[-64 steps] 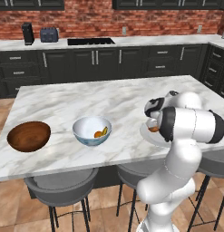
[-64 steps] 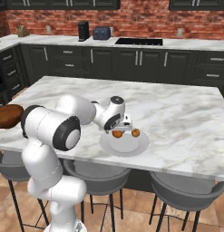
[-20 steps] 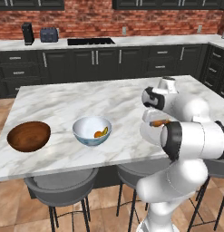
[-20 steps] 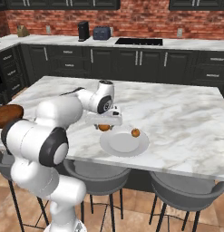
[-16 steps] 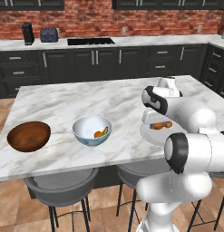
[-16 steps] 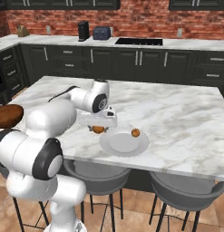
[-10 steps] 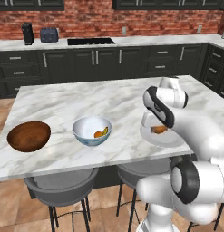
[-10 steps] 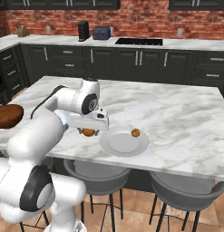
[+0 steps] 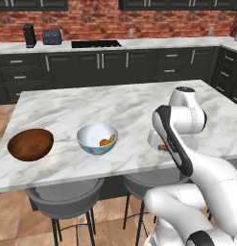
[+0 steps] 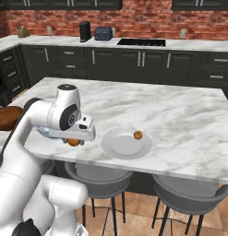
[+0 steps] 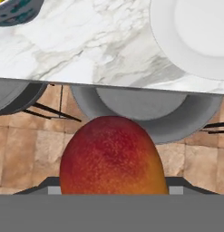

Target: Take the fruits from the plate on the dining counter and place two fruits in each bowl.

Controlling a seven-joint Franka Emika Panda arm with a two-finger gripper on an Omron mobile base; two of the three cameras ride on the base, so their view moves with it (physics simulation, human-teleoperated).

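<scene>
Here the pincer (image 10: 75, 139) grips a red-orange fruit (image 11: 112, 156), carrying it from the plate (image 10: 120, 146) toward the bowls. Judging by this, the white-blue bowl (image 9: 93, 139) already holds fruit, so the wooden bowl (image 9: 30, 144) seems due.

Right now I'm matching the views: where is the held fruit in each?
Left base view: fruit peeks out left of the forearm.
Right base view: under the gripper, left of the plate.
Hand view: bottom centre, large.
Shared landmark: the counter's near edge.

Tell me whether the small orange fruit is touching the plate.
Touching. In the right base view the orange fruit sits directly on the plate, near its far rim.
</scene>
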